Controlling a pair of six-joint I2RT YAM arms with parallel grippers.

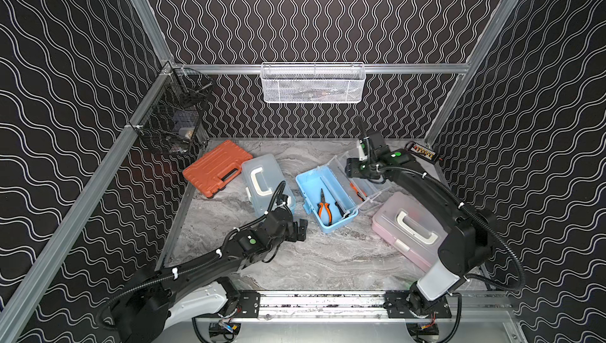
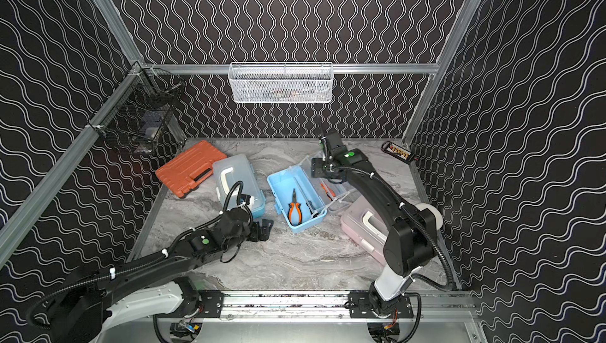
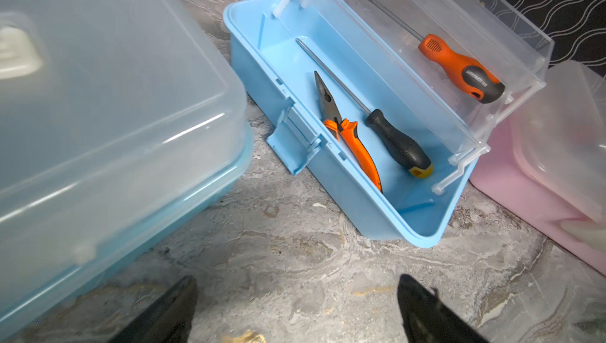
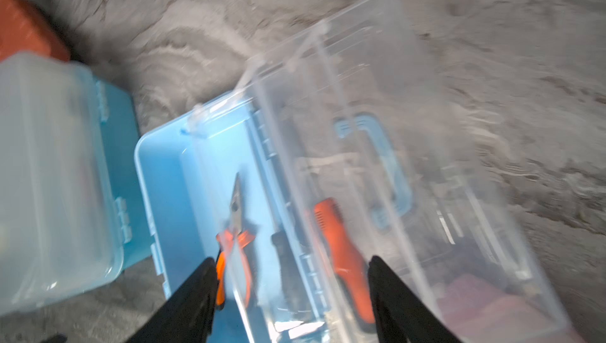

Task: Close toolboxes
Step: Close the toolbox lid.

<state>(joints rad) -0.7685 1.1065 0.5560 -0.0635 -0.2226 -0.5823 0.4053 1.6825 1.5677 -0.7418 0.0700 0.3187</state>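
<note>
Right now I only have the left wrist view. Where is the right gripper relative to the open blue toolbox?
Observer: The right gripper hangs above the open toolbox, over its clear tray and lid, jaws apart.
Operator: Where exactly is that lid?
Observer: The clear lid lies swung back beyond the tray. Its blue handle shows in the right wrist view.
Operator: Is the pink one shut?
Observer: In both top views the pink toolbox has its lid down, white handle on top. Whether it is latched I cannot tell.
</note>
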